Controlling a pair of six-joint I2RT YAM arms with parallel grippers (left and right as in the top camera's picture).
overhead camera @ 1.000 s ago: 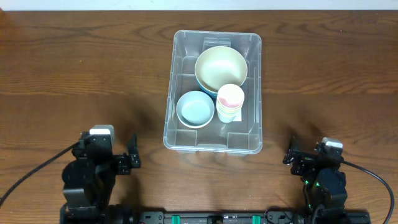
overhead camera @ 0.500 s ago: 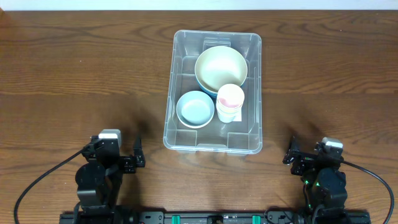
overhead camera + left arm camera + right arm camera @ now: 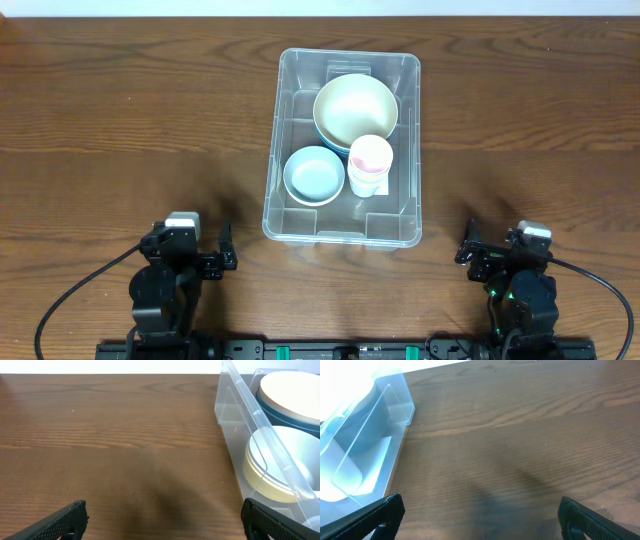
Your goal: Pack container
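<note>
1. The container [image 3: 297, 105] sits upper-center in the overhead view, on the wooden table [image 3: 120, 120].
2. Inside it: big cream bowl [image 3: 355, 108] up top, small blue bowl [image 3: 313, 173] lower left, stacked cups [image 3: 370, 162] lower right.
3. Left gripper [image 3: 162, 522] is bottom left and right gripper [image 3: 480, 520] is bottom right, both spread wide and gripping nothing.

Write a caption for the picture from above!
Clear container holds a cream bowl, a blue bowl and stacked cups; left tool and right tool sit open.
</note>
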